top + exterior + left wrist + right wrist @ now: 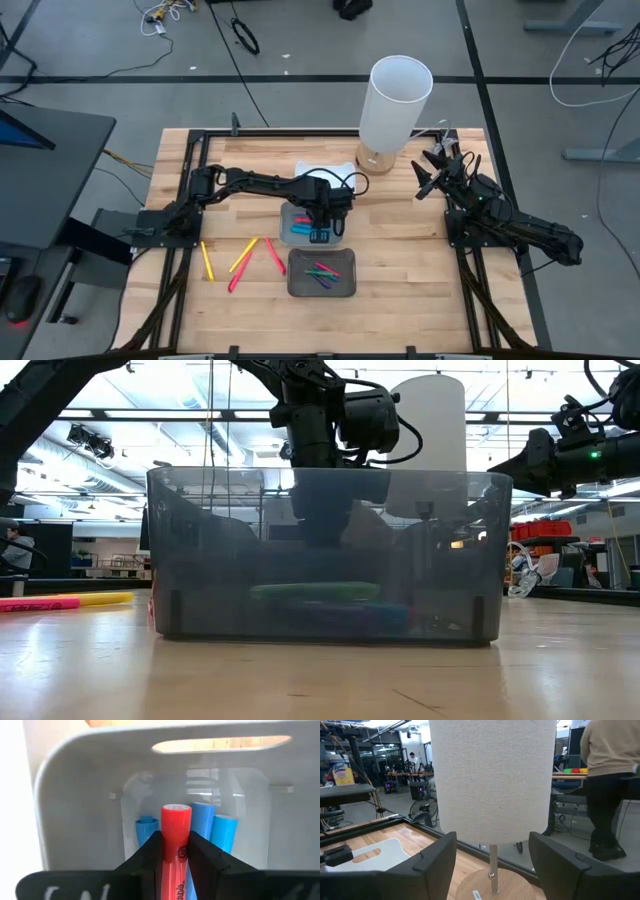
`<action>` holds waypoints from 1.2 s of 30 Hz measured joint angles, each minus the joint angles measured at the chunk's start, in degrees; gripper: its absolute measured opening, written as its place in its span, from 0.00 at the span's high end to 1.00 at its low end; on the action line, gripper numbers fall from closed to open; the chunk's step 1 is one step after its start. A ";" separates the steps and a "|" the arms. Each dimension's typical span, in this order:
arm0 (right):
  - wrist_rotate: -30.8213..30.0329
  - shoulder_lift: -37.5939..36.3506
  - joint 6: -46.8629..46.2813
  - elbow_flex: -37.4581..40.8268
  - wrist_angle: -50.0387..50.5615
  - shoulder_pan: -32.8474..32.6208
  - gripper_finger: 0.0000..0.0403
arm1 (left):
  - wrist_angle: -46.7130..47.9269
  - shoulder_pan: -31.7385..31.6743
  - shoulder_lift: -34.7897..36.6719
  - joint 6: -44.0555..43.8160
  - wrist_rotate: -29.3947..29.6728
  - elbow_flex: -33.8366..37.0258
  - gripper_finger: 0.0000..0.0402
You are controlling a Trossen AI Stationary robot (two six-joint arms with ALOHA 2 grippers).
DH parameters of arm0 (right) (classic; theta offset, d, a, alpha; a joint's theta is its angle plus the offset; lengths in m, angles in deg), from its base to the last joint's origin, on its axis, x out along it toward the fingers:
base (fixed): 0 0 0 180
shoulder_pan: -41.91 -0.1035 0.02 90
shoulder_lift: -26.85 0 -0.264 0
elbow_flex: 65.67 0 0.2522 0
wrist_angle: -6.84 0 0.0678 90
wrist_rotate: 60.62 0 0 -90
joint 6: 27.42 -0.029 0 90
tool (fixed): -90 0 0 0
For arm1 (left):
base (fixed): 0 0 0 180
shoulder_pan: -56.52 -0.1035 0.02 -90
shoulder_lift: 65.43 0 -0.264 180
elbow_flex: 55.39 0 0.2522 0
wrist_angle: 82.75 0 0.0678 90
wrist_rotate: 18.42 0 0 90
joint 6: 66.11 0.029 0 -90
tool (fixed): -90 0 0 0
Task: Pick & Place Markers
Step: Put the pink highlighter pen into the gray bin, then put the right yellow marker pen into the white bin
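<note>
Two dark fingers (202, 862) of the left gripper (321, 228) clamp a red marker (175, 845) inside the grey tray (75, 795), beside blue markers (220, 832). Farther off, the right gripper (432, 172) waits with jaws apart, facing the lamp (492, 780).

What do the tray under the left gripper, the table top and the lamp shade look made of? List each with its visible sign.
Tray: likely glossy moulded plastic; smooth rounded walls with a cut-out handle slot and soft reflections.
Table top: wood, light finish; parallel plank lines and grain show.
Lamp shade: probably woven fabric; fine matte off-white texture.
The left gripper holds a red marker inside the tray.
</note>
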 joint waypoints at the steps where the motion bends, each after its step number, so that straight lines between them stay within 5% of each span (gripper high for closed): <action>1: 0.00 -0.01 0.01 0.00 0.00 0.00 0.38 | 0.00 0.00 0.00 -0.26 -0.04 0.00 0.81; 28: -0.01 -0.01 0.00 -0.01 0.00 0.00 0.38 | -0.50 0.07 0.00 -7.49 -1.52 -0.02 0.43; 36: 0.00 -0.02 0.00 0.00 0.02 0.00 0.38 | -0.50 0.09 0.00 -7.46 -2.62 -0.02 0.41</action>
